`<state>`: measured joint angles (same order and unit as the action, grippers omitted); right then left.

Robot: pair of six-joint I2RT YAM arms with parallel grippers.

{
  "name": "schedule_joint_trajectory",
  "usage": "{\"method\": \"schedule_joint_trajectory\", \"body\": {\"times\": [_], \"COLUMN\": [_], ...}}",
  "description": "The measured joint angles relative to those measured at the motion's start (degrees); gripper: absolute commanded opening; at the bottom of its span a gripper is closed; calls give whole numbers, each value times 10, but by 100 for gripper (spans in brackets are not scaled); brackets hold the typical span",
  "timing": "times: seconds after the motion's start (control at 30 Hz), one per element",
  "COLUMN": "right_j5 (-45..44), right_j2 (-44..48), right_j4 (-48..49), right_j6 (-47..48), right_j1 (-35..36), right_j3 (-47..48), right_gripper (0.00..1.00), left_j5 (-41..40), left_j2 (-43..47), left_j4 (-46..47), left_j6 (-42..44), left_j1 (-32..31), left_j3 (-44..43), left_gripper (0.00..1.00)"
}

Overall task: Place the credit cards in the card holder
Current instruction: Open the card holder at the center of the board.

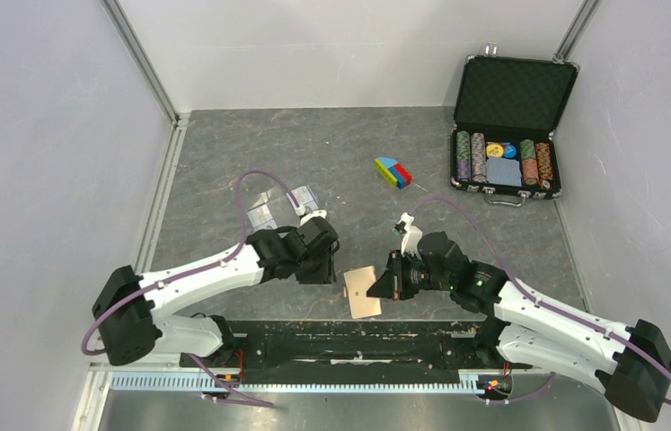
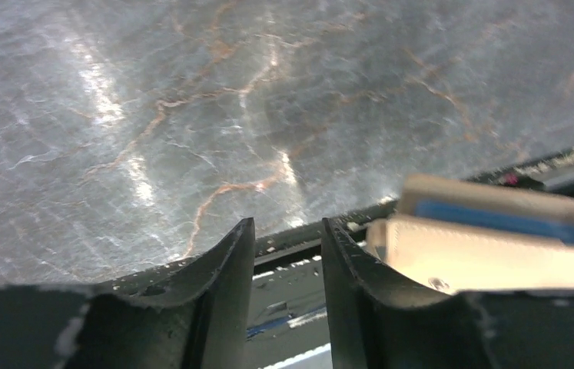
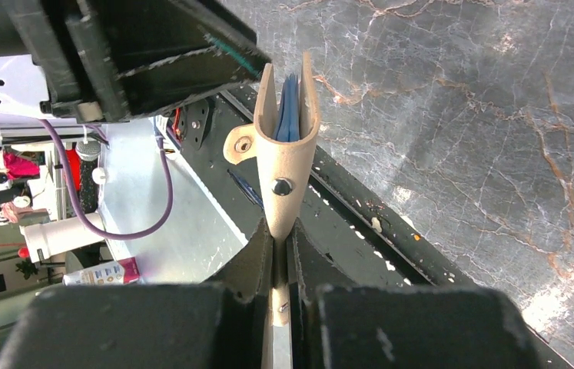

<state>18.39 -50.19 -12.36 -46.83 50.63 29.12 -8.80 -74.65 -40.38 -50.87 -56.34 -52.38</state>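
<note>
Shut tight, my right gripper (image 3: 280, 244) pinches the folded spine of the card holder (image 3: 287, 146) at the near edge of the table (image 1: 331, 144). My left gripper (image 2: 287, 246) hovers beside it, jaws slightly apart, empty. Both credit cards (image 1: 262, 215) lie well behind. With so thin a hold, a nudge could twist the holder loose, I judge.
</note>
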Motion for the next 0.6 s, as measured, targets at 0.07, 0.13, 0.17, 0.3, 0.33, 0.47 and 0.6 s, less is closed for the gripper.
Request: {"method": "schedule_joint_trajectory", "body": {"times": [0.07,0.13,0.17,0.3,0.33,0.47,0.6], "right_j5": [-1,-2,-2,-2,-2,-3,-5], "right_j2": [3,5,6,7,7,7,11], "right_j4": [-5,-7,-7,-8,-9,-11,-12], "right_j6": [0,0,0,0,0,0,0], "right_j1": [0,0,0,0,0,0,0], "right_j3": [0,0,0,0,0,0,0], "right_gripper": [0,0,0,0,0,0,0], "left_j5": [27,53,65,115,123,136,134], "left_j2": [26,49,59,87,87,66,42], "left_j4": [17,39,50,93,97,104,98], "left_j6": [3,3,2,2,2,2,2], "left_j1": [0,0,0,-1,-2,-15,-32], "left_j3": [12,20,24,35,35,36,38], "left_gripper": [61,64,65,62,59,42,34]}}
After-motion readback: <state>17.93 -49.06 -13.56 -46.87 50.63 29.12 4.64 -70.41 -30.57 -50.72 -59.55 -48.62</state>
